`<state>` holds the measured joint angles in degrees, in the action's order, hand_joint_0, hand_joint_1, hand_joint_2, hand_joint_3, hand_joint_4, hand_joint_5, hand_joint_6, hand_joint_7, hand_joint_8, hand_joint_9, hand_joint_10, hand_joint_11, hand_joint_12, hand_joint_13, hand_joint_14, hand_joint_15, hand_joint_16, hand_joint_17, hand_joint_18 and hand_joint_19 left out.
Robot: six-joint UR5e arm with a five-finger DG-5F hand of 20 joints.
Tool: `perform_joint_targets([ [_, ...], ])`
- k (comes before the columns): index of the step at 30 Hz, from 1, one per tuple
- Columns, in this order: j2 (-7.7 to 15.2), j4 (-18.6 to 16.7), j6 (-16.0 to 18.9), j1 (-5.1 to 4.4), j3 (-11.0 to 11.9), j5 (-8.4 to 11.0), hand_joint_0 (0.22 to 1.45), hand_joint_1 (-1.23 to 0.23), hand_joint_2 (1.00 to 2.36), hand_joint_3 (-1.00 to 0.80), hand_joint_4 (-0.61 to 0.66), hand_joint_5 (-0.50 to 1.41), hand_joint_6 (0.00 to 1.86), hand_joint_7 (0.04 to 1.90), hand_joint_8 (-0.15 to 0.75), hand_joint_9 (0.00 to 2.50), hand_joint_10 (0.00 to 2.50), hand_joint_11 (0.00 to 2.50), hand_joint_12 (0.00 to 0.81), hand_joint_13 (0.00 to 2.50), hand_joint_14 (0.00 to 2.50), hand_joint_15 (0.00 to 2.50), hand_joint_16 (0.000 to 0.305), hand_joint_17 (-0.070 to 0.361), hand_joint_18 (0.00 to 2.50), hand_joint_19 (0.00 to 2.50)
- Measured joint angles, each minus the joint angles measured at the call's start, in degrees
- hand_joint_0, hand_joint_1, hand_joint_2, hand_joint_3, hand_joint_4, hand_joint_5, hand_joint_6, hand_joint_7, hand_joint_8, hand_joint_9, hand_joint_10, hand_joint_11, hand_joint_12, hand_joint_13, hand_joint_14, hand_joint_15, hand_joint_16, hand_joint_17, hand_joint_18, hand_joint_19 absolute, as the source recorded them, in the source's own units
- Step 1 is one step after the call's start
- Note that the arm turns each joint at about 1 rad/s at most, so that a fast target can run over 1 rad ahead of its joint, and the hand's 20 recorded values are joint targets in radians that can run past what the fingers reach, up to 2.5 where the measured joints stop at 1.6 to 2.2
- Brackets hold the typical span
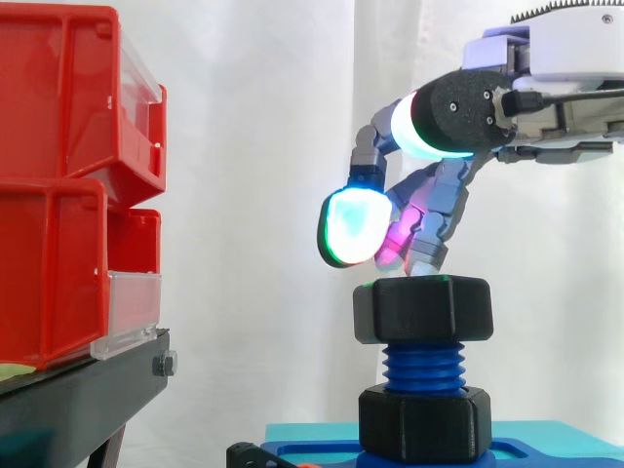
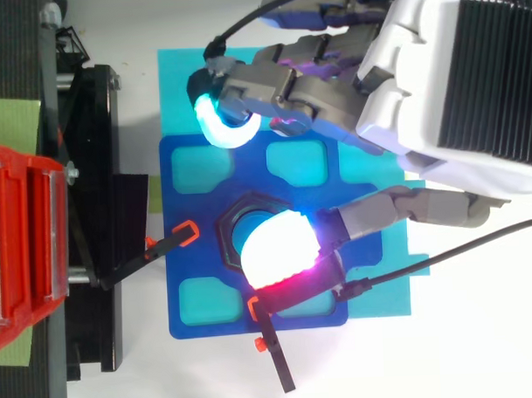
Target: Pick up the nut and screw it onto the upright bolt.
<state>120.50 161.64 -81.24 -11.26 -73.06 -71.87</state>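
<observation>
A black hex nut (image 1: pixel 422 309) sits level on the top of the upright blue bolt (image 1: pixel 422 366). A second black nut (image 1: pixel 424 421) is at the bolt's foot on the blue base plate (image 2: pixel 199 289). My hand (image 1: pixel 458 112) hovers just over the top nut, fingers spread and loosely bent downward. One glowing white-green pad (image 1: pixel 353 226) hangs left of and above the nut, apart from it. From above, the hand (image 2: pixel 437 88) comes in from the right, one pad (image 2: pixel 277 251) covering part of the nut (image 2: pixel 251 202). Nothing is held.
Red bins (image 1: pixel 58 195) are stacked on a black stand (image 1: pixel 78 390) to the left. The blue base lies on a cyan mat (image 2: pixel 179 80). Two black clamps with orange tips (image 2: pixel 187 232) (image 2: pixel 262 326) hold the base at its left and front edges.
</observation>
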Motion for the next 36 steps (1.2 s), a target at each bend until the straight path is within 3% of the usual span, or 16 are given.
perform_joint_targets([
  [5, 0.07, -2.23, -0.83, -0.67, 0.02, 0.02, 0.51, -0.20, 1.00, -0.50, 0.20, -0.10, 0.50, 0.67, 0.227, 0.98, 0.00, 0.00, 0.197, 0.75, 0.00, 0.00, 0.024, 0.053, 0.49, 0.00],
  [14, 0.09, -3.95, -1.06, -2.91, -0.80, 0.20, 0.48, -0.14, 1.00, -0.50, 0.16, -0.13, 0.50, 0.56, 0.165, 0.54, 0.00, 0.00, 0.248, 0.40, 0.00, 0.00, 0.029, 0.065, 0.01, 0.00],
  [18, 0.09, -4.81, -0.56, -3.57, -1.53, 0.43, 0.48, -0.14, 1.00, -0.50, 0.15, -0.13, 0.50, 0.55, 0.158, 0.48, 0.00, 0.00, 0.257, 0.34, 0.00, 0.00, 0.031, 0.069, 0.00, 0.00],
  [28, 0.09, -3.39, -0.50, -3.93, -1.77, 0.23, 0.47, -0.11, 1.00, -0.50, 0.14, -0.15, 0.50, 0.56, 0.153, 0.31, 0.00, 0.00, 0.283, 0.22, 0.00, 0.00, 0.033, 0.074, 0.00, 0.00],
  [36, 0.09, -1.69, -0.50, -3.95, -1.81, 0.15, 0.47, -0.11, 1.00, -0.50, 0.17, -0.14, 0.50, 0.61, 0.171, 0.35, 0.00, 0.00, 0.284, 0.26, 0.00, 0.00, 0.031, 0.070, 0.00, 0.00],
])
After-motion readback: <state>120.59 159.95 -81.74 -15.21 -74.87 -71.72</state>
